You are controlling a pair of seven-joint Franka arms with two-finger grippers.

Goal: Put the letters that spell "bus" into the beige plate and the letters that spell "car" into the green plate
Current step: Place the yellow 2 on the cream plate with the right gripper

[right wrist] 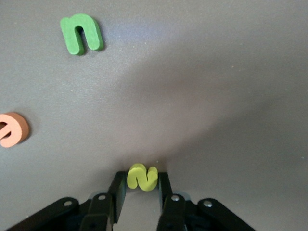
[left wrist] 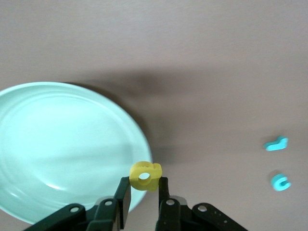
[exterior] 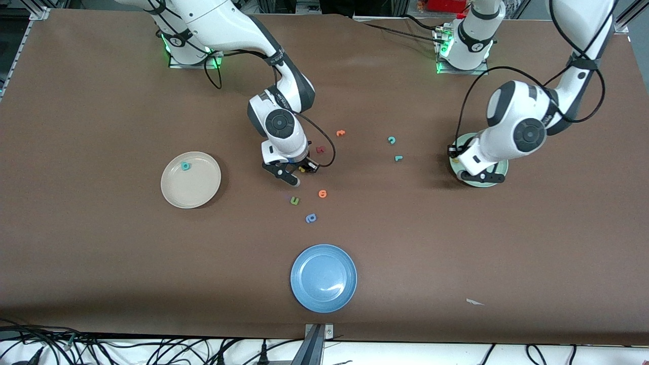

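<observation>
Front view: the right gripper hangs low over the middle of the brown table, just above a cluster of loose letters. Below it lie a green u-shaped letter, an orange letter and a blue rounded letter, each nearer the camera. A dark red letter and another orange letter lie farther from the camera. The beige plate sits toward the right arm's end and holds 1 teal "b" near its farther rim. The teal "c" and teal "r" lie on bare table between the 2 arms, close together, the "r" nearer the camera. The left gripper hovers over the green plate, which the arm mostly covers. A blue plate sits nearest the camera.

Left wrist view: the jaws are narrowed onto the yellow "a", pinched between both fingertips over the rim of the green plate. The teal "r" and teal "c" rest on the table well apart from the plate.

Right wrist view: the jaws are closing around the yellow "s", not yet tight on its sides, low at the table. The green u-shaped letter and an orange letter lie apart from it.
</observation>
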